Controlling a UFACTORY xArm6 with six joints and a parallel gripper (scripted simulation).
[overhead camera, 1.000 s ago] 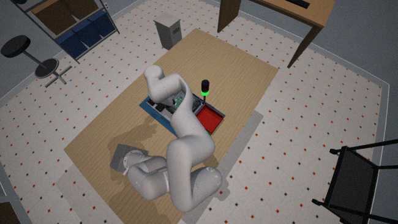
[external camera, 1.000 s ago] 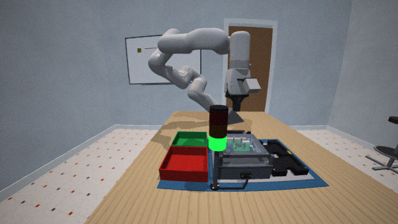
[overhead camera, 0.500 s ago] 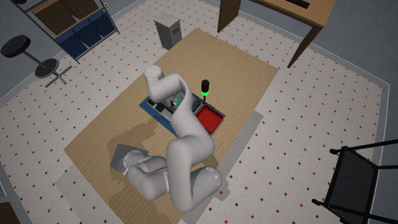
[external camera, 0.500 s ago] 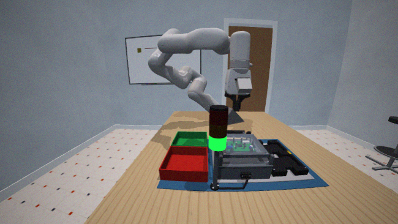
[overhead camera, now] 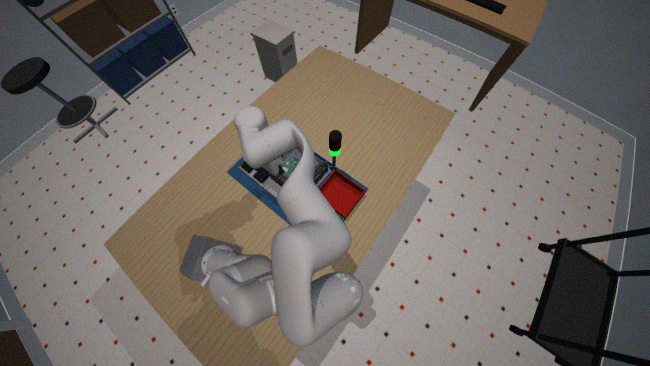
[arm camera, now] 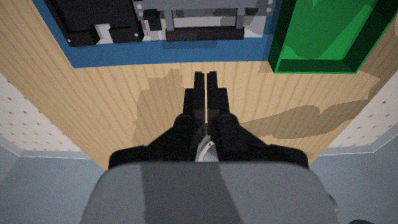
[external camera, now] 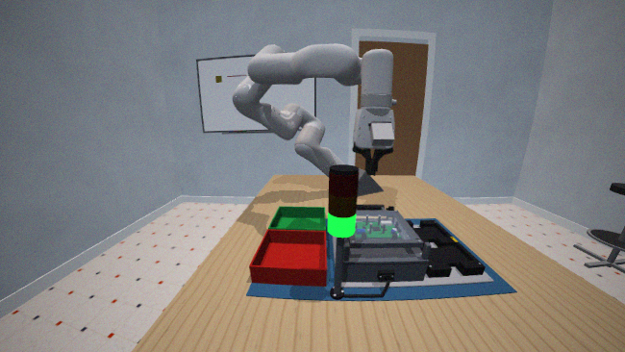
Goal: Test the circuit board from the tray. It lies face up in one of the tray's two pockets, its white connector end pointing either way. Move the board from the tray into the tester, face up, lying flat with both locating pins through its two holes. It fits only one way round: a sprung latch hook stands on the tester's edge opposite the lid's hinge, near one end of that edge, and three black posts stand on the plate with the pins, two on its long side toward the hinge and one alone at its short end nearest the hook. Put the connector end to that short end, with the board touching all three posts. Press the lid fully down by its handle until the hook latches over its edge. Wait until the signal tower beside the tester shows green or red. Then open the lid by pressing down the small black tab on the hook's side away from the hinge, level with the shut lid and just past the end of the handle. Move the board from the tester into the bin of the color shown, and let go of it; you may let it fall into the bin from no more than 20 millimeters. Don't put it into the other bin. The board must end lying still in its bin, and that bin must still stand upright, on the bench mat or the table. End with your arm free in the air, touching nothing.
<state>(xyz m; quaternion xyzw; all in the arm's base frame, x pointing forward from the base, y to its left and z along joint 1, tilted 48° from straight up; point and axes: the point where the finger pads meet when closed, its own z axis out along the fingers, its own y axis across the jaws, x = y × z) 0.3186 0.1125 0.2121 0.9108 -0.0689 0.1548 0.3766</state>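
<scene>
The green circuit board [external camera: 378,229] lies in the grey tester [external camera: 385,250], and the tester's lid frame looks down over it. It also shows in the top view [overhead camera: 290,162], partly hidden by my arm. The signal tower [external camera: 341,225] beside the tester shows green. My gripper [external camera: 371,168] hangs high in the air behind the tester, shut and empty. In the wrist view the shut fingers are over bare wooden table, just outside the blue mat [arm camera: 165,52]. The green bin [arm camera: 330,35] is at the upper right there.
The red bin [external camera: 290,257] stands in front of the green bin [external camera: 298,217], left of the tower. The black tray [external camera: 444,247] lies right of the tester on the mat. My own arm hides the gripper in the top view.
</scene>
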